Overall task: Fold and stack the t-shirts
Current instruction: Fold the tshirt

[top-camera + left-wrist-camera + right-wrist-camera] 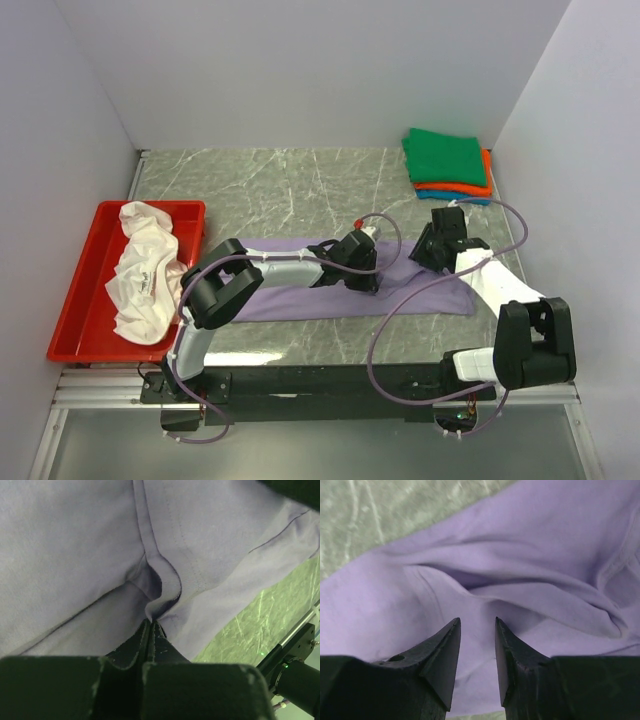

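Note:
The lavender purple t-shirt (420,285) lies folded into a long strip across the middle of the table. My left gripper (362,272) is shut on a pinch of its cloth (155,611) near the strip's middle. My right gripper (428,250) hangs just above the strip's right part, jaws open over the rumpled cloth (485,600) and holding nothing. The white t-shirt (145,272) lies crumpled in the red tray (70,310). The green t-shirt (445,155) tops a folded stack with the orange (486,180) and the teal blue (440,195) under it.
The red tray sits at the table's left edge. The folded stack stands at the far right corner by the wall. Grey walls close in the left, back and right sides. The marble tabletop (290,190) shows behind the purple shirt.

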